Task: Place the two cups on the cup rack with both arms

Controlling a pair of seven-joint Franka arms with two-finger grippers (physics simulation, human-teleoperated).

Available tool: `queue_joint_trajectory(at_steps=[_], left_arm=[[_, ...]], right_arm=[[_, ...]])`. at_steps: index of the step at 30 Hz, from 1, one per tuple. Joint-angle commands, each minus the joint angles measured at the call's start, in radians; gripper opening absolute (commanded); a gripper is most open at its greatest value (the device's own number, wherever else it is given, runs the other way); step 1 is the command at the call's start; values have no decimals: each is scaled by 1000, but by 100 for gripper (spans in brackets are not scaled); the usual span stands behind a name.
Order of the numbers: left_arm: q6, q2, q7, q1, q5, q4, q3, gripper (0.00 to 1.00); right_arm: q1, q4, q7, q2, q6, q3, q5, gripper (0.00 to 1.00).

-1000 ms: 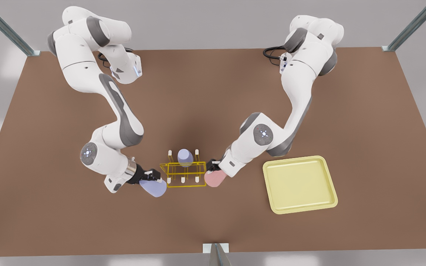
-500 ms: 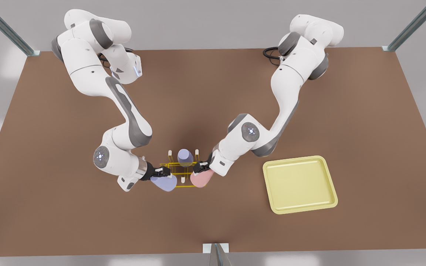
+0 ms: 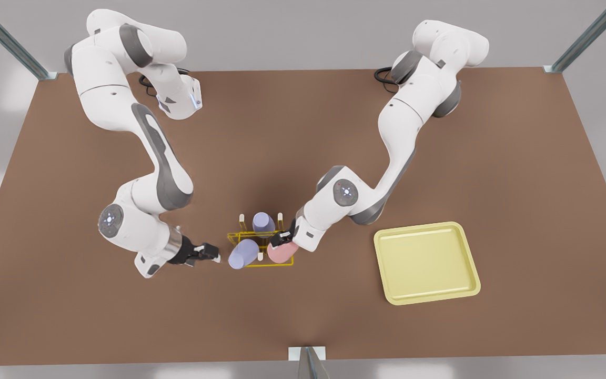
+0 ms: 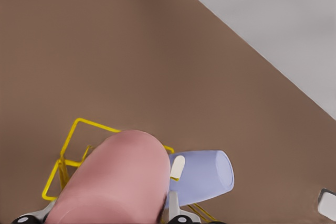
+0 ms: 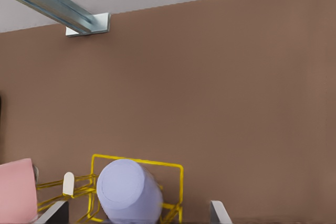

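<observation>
Two cups crowd the near row of the cup rack (image 3: 287, 261), a yellow wire frame at the middle of the brown table (image 3: 303, 131). The lavender cup (image 3: 243, 253) sits at the rack's end on the front view's left. It leans rather than stands, its long axis tipped outward and toward the camera. Its closed base faces the right wrist camera, so its mouth appears to be down over a peg.

The pink cup (image 3: 280, 252) sits at the opposite end, just beside the lavender one. Its rounded closed end points away from the left wrist camera, with its long axis also off vertical. A white-tipped peg (image 4: 177, 166) shows between the two cups. A second lavender cup (image 3: 263, 222) stands inverted on the back row.

The left gripper (image 3: 281, 239) clamps the pink cup. The right gripper (image 3: 212, 256) hangs just beside the rack, fingers spread and holding nothing.

The main risk appears to be the lean. The lavender cup may slide off its peg and roll onto the table. The pink cup could topple if let go before its mouth is over a peg, or nudge its neighbour. A pale yellow tray (image 3: 425, 226) lies well apart.
</observation>
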Motion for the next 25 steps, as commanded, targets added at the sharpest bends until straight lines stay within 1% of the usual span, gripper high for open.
queue_joint_trajectory(at_steps=[1,2,3,4,6,8,9,10,11,12,13,14,15,16,17,18,19,20,21,22,24,25], left_arm=[[8,-1,-56,0,0,1,7,100],[8,-3,-51,0,0,1,9,100],[7,-4,-50,1,0,1,10,100],[-1,-9,-50,6,0,1,10,100],[-22,-12,-48,7,0,1,20,100],[-127,-15,-45,9,0,55,27,100],[-251,-24,-44,30,0,110,30,100],[-406,-63,-19,92,0,121,30,100],[-570,-113,102,168,0,121,30,100],[-689,-161,188,234,29,119,50,100],[-803,-188,287,261,123,119,79,100],[-906,-204,468,299,210,118,105,100],[-986,-230,631,362,233,118,105,100],[-1022,-253,763,438,236,116,101,100],[-1081,-273,771,443,269,116,95,100],[-1096,-311,772,443,264,104,96,100],[-980,-510,864,440,253,-174,122,100],[-832,-701,886,477,159,-427,133,100],[-916,-710,889,491,63,-422,135,100],[-983,-681,884,492,68,-379,133,100],[-977,-681,881,489,82,-378,130,100],[-978,-678,887,491,77,-350,132,100]], right_arm=[[-86,13,-40,-23,-287,1,-145,100],[-132,24,-97,-39,-383,-2,-153,100],[-178,51,-137,-43,-476,-3,-262,100],[-195,83,-185,-42,-523,0,-326,100],[-195,84,-200,-28,-523,3,-317,100],[-198,77,-203,-28,-523,3,-291,100],[-197,83,-200,-43,-546,1,-291,100],[-191,82,-193,-89,-597,-6,-294,100],[-172,77,-191,-151,-641,-46,-293,100],[-111,74,-191,-212,-672,-137,-284,100],[-50,70,-190,-272,-720,-233,-253,100],[-47,48,-176,-333,-749,-244,-250,100],[-47,27,-165,-370,-754,-252,-250,100],[-47,8,-163,-396,-775,-263,-242,100],[-43,-47,-121,-445,-783,-269,-216,100],[-28,-94,-84,-479,-783,-278,-210,100],[-30,-122,-59,-496,-783,-279,-184,100],[-30,-139,-53,-505,-783,-281,-184,100],[-30,-145,-53,-511,-783,-281,-184,100],[-30,-145,-53,-511,-783,-281,-185,100],[-30,-144,-55,-511,-783,-281,-185,100],[-30,-144,-55,-511,-783,-281,-185,100]])
